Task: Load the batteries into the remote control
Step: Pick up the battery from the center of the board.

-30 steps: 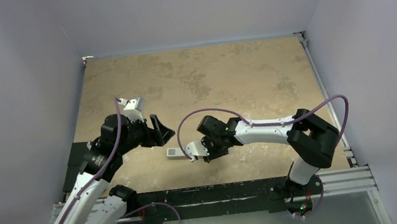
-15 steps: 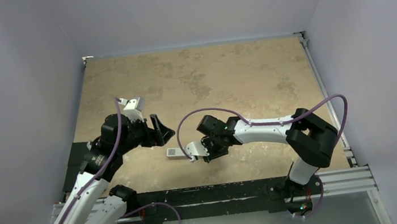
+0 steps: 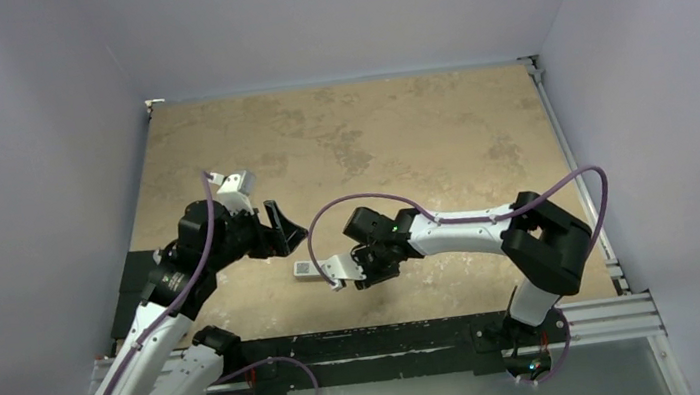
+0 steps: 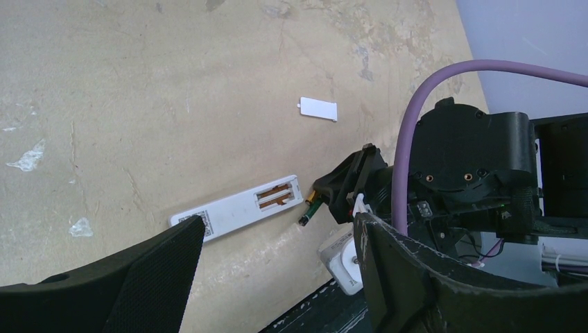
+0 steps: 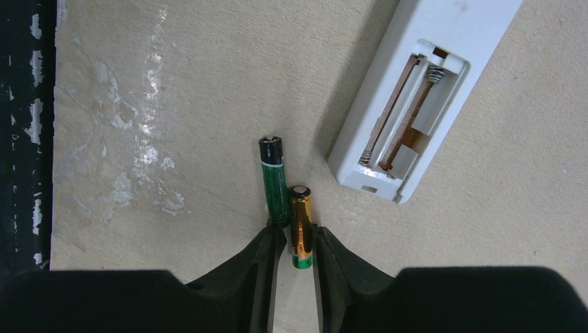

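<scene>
Mottled tan table fills your right wrist view. Start at the right pincer: it sits low, its fingers parted only narrowly astride the tail of the gold battery and not visibly clamped on it. The green battery lies touching alongside, its end against one finger. Just beyond, the remote control lies back up with its bay open and empty, and the cover rests well apart. Your left pincer hangs wide open, holding nothing. These cells look light, rigid and smooth, so expect them to roll. I'd take one alone, across the barrel at mid-length. Against a second ago, the right wrist has crept slightly toward the remote control — the left arm and the remote control have not moved.
</scene>
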### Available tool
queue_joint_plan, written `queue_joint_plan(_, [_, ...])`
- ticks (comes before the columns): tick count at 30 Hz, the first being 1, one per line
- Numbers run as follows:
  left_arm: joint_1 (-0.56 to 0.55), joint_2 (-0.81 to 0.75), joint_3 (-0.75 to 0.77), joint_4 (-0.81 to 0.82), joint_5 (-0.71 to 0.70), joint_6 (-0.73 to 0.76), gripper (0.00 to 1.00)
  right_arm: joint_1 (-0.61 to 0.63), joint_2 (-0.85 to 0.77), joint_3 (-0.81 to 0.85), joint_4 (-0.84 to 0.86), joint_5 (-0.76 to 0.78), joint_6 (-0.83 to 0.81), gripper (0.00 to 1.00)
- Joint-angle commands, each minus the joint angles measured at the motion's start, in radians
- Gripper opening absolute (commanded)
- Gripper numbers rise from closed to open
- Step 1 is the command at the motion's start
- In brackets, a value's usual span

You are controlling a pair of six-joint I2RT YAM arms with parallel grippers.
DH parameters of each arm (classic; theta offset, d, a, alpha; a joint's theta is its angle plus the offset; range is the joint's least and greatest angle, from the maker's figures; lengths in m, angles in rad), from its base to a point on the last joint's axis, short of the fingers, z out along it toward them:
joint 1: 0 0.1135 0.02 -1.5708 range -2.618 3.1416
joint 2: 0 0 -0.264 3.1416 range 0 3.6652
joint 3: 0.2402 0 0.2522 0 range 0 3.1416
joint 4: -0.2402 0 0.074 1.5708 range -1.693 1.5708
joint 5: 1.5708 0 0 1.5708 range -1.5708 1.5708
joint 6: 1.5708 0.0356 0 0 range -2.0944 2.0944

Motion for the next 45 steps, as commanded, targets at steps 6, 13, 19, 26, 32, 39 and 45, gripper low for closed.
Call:
queue_joint_plan(6, [0.007, -0.008, 0.003, 0.035, -0.006, 0.007, 0.79, 0.006, 0.006, -0.003, -0.009, -0.015, 0.041, 0.25])
queue_joint_plan(13, [0.007, -0.008, 0.003, 0.028, -0.010, 0.004, 0.79, 0.006, 0.012, 0.002, -0.014, 0.023, 0.069, 0.01])
queue_joint_plan(19, [0.007, -0.003, 0.005, 0.019, -0.023, -0.002, 0.79, 0.006, -0.026, 0.004, -0.006, 0.012, 0.108, 0.00])
queue_joint_plan(26, [0.007, 0.011, 0.004, 0.008, -0.052, -0.019, 0.79, 0.006, -0.068, 0.005, 0.012, 0.028, 0.167, 0.00])
queue_joint_plan(32, [0.007, 0.024, -0.005, -0.001, -0.079, -0.057, 0.79, 0.005, -0.127, 0.014, 0.018, 0.038, 0.213, 0.00])
queue_joint_plan(39, [0.007, 0.033, -0.049, 0.005, -0.119, -0.125, 0.79, 0.004, -0.111, 0.077, -0.007, 0.062, 0.280, 0.00])
queue_joint_plan(45, [0.007, 0.037, -0.103, 0.021, -0.137, -0.178, 0.77, 0.004, -0.066, 0.136, -0.014, 0.070, 0.324, 0.00])
